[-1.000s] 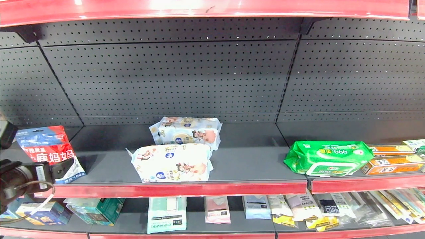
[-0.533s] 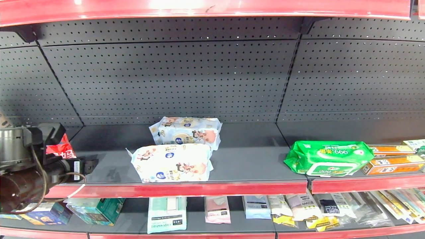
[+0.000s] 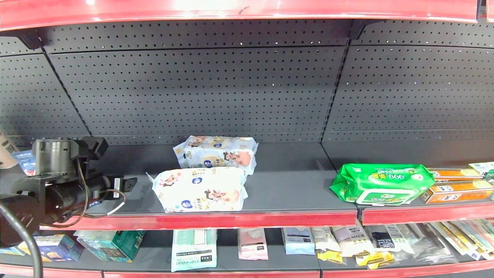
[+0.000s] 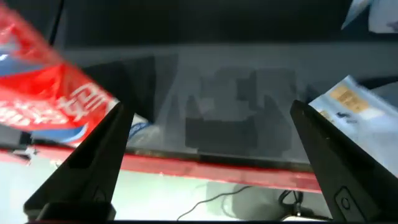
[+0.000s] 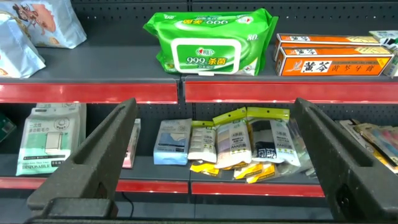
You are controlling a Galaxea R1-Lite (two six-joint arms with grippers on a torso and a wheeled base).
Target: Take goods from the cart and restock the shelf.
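A red and blue bag [image 4: 43, 93] stands at the left end of the dark shelf [image 3: 289, 185], mostly hidden behind my left arm in the head view, where a blue corner [image 3: 23, 162] peeks out. My left gripper [image 3: 114, 164] hovers open at the shelf's front edge, between that bag and the front white wipes pack [image 3: 200, 189]. Nothing is between its fingers [image 4: 99, 162]. The white pack [image 4: 348, 106] edges into the left wrist view. My right gripper [image 5: 214, 124] is open and empty, facing the shelf front below the green wipes pack [image 5: 211, 40].
A second white pack [image 3: 218, 152] lies behind the first. The green wipes pack [image 3: 382, 183] and orange boxes [image 3: 455, 191] sit to the right. The lower shelf holds boxes [image 3: 112, 243] and several small packets [image 5: 242, 140]. Bare shelf lies between the white packs and the green pack.
My left arm has moved right and slightly down along the shelf front, away from the red and blue bag, which stays at the left end and is now mostly covered by the arm.
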